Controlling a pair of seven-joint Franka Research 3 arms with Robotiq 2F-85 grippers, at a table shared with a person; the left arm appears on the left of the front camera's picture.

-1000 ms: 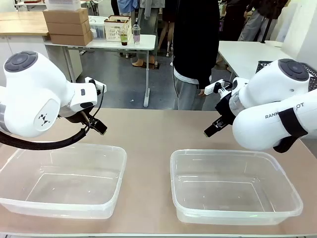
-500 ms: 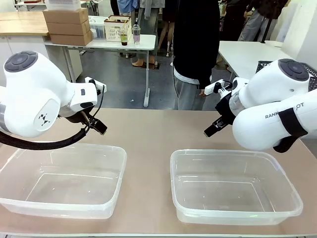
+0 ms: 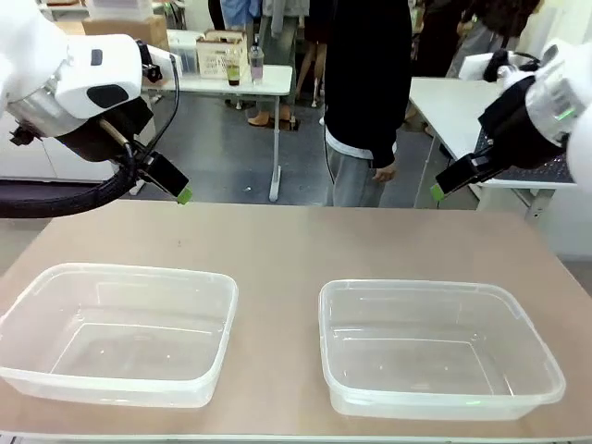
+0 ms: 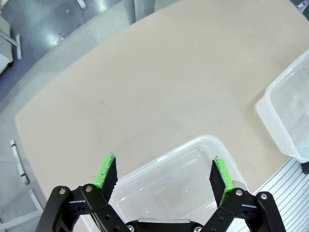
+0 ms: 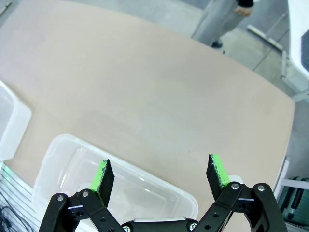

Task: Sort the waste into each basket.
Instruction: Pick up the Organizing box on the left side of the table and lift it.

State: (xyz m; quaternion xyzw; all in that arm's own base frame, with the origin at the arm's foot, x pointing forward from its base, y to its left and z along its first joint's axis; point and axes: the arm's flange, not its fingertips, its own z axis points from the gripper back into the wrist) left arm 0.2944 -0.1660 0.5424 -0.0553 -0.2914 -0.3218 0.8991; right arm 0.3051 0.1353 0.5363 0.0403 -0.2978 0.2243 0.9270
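Clear plastic: the left tub (image 3: pixel 118 276) and the right tub (image 3: pixel 416 287) sit side by side on the table (image 3: pixel 277 236), apart, each holding nothing. I judge the sorting not yet begun, with every can and bottle still to come. My left claw (image 4: pixel 164 176) and right claw (image 5: pixel 159 174) stand spread wide, gripping nothing. Since a second ago both arms have lifted and swung outward from the tubs' far rims; the tubs have not moved.
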